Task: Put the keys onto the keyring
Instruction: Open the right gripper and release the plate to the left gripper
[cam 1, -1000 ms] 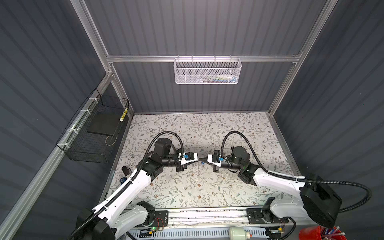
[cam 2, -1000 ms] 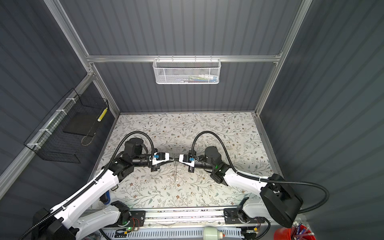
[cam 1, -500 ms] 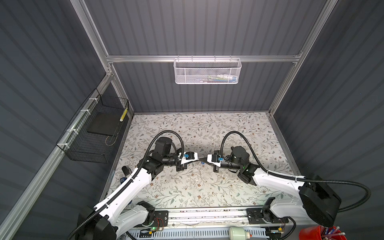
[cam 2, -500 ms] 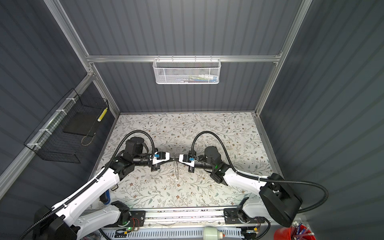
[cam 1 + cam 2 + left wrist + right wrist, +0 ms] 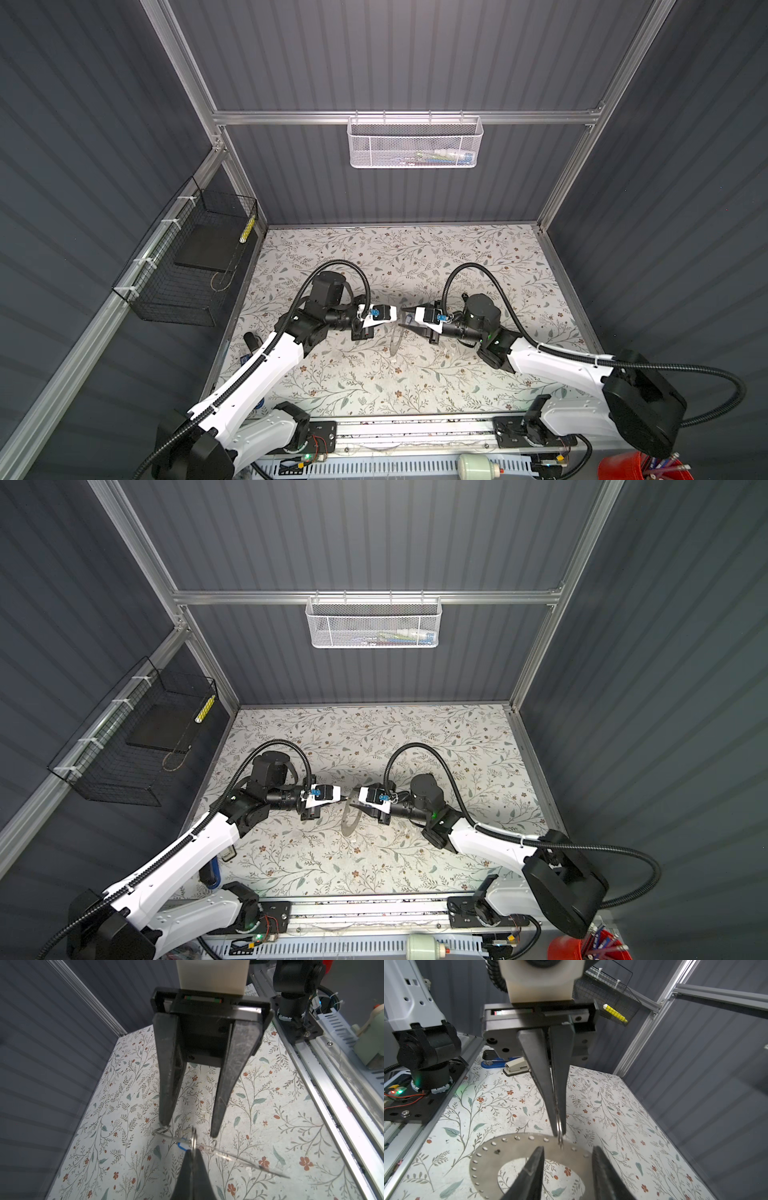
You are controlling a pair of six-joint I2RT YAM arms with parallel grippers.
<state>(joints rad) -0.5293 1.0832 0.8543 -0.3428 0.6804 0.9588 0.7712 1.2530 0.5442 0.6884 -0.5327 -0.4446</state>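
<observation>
Since a second ago my right hand (image 5: 568, 1148) has let go. Its fingers (image 5: 168, 1084) were pressed together at the meeting point then, and now they stand apart with nothing clamped between them. Neither arm has shifted otherwise. Both still reach in from their own sides and meet tip to tip above the middle of the flowered counter (image 5: 478, 266).

Under that meeting point there is a flat grey disc (image 5: 488, 1157) with a big round hole in its middle and small holes all round its rim. It shows faintly in both top views (image 5: 348, 817). From my left wrist it looks like a thin clear edge, so I cannot tell whether it lies on the counter or hangs above it.

My left hand (image 5: 559, 1131) is closed, its fingers together and clamped on the keyring (image 5: 194, 1138). The keyring is a thin metal ring standing edge-on out of the fingertips, pointing into the gap of my open right hand.

Just beside the keyring, between the two hands, is one small silver key (image 5: 182, 1132), with a blue tag (image 5: 182, 1147) next to it. I cannot tell whether the key is threaded on the ring yet.

A small wire loop (image 5: 161, 1130) sits right at the tip of one right finger. Whether the two touch is too fine to see.
</observation>
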